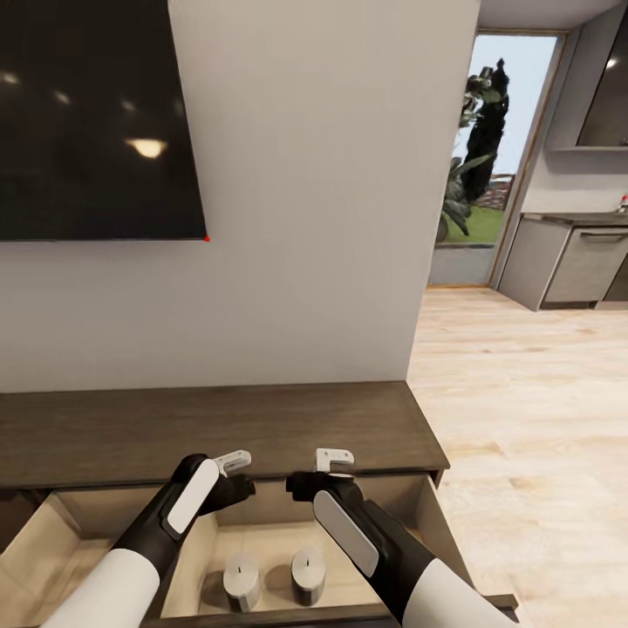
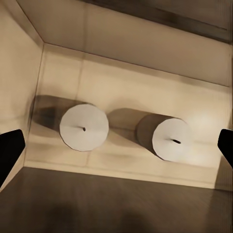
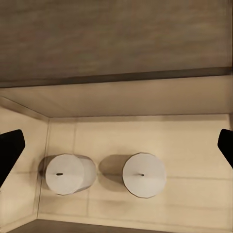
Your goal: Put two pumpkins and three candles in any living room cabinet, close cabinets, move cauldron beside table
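Cabinet (image 1: 218, 432) against wall (image 1: 296, 218), below screen (image 1: 96, 118) at upper left; drawer (image 1: 410, 515) pulled out toward viewer; two candles (image 1: 242, 580) (image 1: 307, 574) upright side by side on drawer floor, apart, in right compartment near front; left tool (image 1: 247, 472) and right tool (image 1: 318, 471) above drawer, behind candles, left tool left of right tool; floor (image 1: 523, 392) right of cabinet; doorway (image 1: 497, 157) and kitchen counter (image 1: 576, 218) far right, behind.

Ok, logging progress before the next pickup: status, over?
Left gripper and right gripper open, empty. Two candles upright, apart, in open cabinet drawer. Nothing blocking.
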`<state>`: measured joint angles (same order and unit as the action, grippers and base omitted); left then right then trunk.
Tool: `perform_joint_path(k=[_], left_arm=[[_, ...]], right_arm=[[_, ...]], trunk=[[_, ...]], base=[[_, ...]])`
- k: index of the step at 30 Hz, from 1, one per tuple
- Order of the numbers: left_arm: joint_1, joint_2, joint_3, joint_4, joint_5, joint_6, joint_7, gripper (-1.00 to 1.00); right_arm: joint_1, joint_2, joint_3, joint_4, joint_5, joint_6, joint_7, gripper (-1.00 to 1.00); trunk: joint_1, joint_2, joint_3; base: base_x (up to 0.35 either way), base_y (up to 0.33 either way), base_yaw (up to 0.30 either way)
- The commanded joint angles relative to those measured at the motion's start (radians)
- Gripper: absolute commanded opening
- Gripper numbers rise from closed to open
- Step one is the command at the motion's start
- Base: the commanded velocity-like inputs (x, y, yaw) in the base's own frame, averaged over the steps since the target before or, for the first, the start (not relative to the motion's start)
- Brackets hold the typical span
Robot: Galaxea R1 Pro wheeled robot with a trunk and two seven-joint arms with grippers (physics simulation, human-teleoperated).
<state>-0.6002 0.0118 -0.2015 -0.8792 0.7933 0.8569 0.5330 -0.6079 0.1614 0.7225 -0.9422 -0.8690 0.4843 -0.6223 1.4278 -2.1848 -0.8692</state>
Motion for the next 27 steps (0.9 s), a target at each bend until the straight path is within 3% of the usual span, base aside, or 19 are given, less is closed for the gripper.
perform_joint_path(k=[1, 27], left_arm=[[0.000, 0.001, -0.004, -0.001, 0.010, 0.001, 0.010, 1.00], [0.000, 0.002, -0.004, -0.001, 0.008, 0.001, 0.010, 1.00]], right_arm=[[-0.001, 0.000, 0.002, -0.001, -0.007, 0.002, -0.008, 1.00], [-0.001, 0.000, 0.002, -0.001, -0.005, 0.041, -0.008, 1.00]], trunk=[[-0.004, 0.007, 0.002], [-0.104, 0.189, 0.084]], base=[[0.000, 0.000, 0.000], [0.000, 0.000, 0.000]])
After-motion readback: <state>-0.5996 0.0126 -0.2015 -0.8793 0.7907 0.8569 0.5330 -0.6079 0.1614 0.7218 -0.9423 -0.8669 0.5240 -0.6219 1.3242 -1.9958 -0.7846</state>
